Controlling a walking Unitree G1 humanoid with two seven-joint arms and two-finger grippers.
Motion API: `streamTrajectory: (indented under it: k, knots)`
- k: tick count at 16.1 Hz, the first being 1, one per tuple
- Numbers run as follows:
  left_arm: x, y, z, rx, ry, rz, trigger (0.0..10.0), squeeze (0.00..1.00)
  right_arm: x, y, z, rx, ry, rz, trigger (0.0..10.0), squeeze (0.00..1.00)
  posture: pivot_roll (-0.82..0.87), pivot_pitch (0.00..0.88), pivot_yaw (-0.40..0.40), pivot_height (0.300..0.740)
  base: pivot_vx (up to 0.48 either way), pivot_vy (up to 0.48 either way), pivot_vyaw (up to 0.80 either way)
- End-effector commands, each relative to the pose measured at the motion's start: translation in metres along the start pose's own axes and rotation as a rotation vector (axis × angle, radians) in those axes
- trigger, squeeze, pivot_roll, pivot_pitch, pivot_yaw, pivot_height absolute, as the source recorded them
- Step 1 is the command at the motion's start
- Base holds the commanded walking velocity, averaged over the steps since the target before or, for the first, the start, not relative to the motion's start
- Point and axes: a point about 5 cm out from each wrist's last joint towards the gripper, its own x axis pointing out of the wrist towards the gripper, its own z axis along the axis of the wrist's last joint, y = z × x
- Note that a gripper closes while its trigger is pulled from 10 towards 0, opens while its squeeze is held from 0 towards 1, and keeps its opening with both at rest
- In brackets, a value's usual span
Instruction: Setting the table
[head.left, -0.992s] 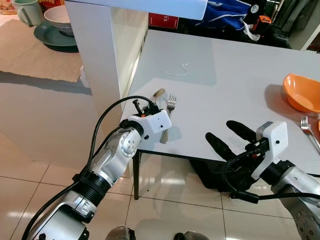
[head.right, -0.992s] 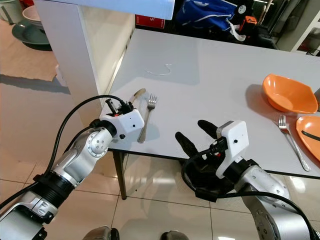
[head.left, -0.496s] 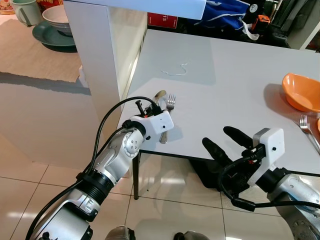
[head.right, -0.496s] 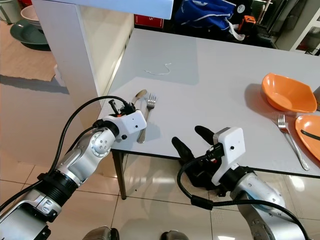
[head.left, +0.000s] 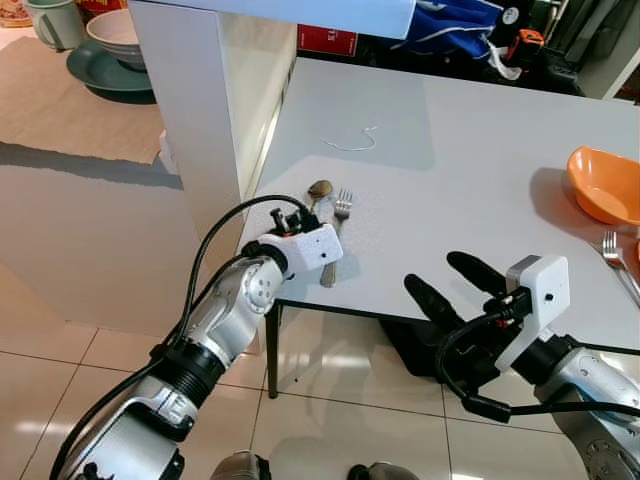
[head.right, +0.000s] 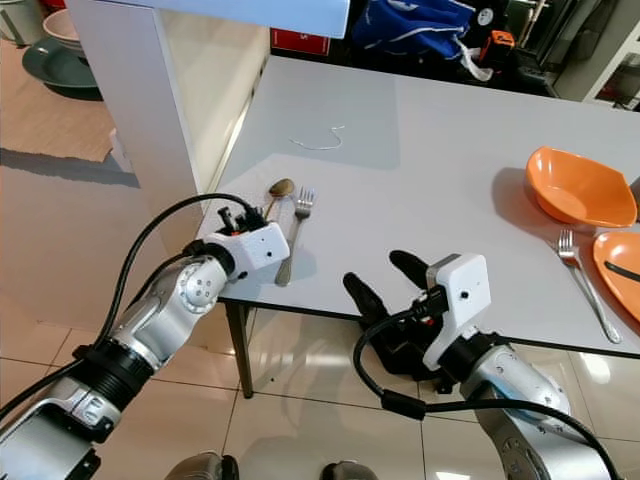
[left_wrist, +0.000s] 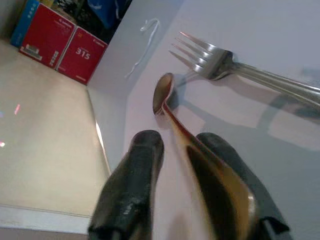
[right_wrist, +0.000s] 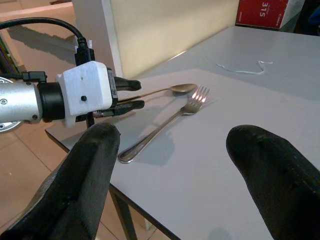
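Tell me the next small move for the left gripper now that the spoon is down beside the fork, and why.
Probably open the left gripper and back it off toward the table edge. The spoon already lies on the table beside the fork, bowl touching the surface, while the handle sits between the black fingers. The right gripper hovers open nearby.

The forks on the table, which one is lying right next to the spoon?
The fork at the table's near left corner, beside the spoon in the left claw. The other fork lies by the orange dishes.

Probably a home: dining table (head.left: 480, 190), tiled floor (head.left: 60, 360).
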Motion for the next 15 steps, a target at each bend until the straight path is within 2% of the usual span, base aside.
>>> streamTrajectory:
  k: [1, 3, 6, 8, 10, 12, 14, 15]
  knots:
    - [0.003, 0.002, 0.005, -0.025, -0.019, -0.012, 10.0, 1.00, -0.002, 0.001, 0.002, -0.005, 0.000, -0.005, 10.0, 0.00, -0.05, 0.089, -0.075, 0.740, 0.000, 0.000, 0.00]
    - [0.003, 0.002, 0.007, -0.041, -0.023, -0.017, 10.0, 1.00, -0.001, 0.000, 0.002, -0.006, 0.000, -0.005, 10.0, 0.00, -0.06, 0.087, -0.075, 0.740, 0.000, 0.000, 0.00]
    - [0.001, -0.003, 0.013, -0.104, -0.040, -0.082, 10.0, 1.00, -0.001, -0.001, 0.002, -0.011, -0.001, -0.006, 10.0, 0.00, -0.06, 0.087, -0.075, 0.740, 0.000, 0.000, 0.00]
    - [-0.001, -0.007, 0.014, -0.148, -0.026, -0.127, 10.0, 1.00, -0.001, -0.002, 0.003, -0.015, -0.003, -0.008, 10.0, 0.00, -0.05, 0.085, -0.073, 0.740, 0.000, 0.000, 0.00]
    - [-0.001, -0.008, 0.012, -0.180, -0.013, -0.125, 10.0, 1.00, -0.001, -0.002, 0.003, -0.018, -0.004, -0.008, 10.0, 0.00, -0.05, 0.085, -0.073, 0.740, 0.000, 0.000, 0.00]
    - [0.000, -0.009, 0.009, -0.233, 0.001, -0.125, 10.0, 1.00, 0.000, -0.002, 0.003, -0.024, -0.002, -0.007, 10.0, 0.00, -0.05, 0.082, -0.072, 0.740, 0.000, 0.000, 0.00]
    - [0.002, -0.005, 0.006, -0.349, 0.018, -0.078, 10.0, 1.00, 0.000, -0.002, 0.002, -0.029, 0.001, -0.006, 10.0, 0.00, -0.05, 0.084, -0.073, 0.740, 0.000, 0.000, 0.00]
    - [0.003, -0.001, 0.006, -0.408, 0.016, -0.046, 10.0, 0.84, 0.001, -0.002, 0.002, -0.029, 0.001, -0.007, 10.0, 0.00, -0.05, 0.084, -0.072, 0.740, 0.000, 0.000, 0.00]
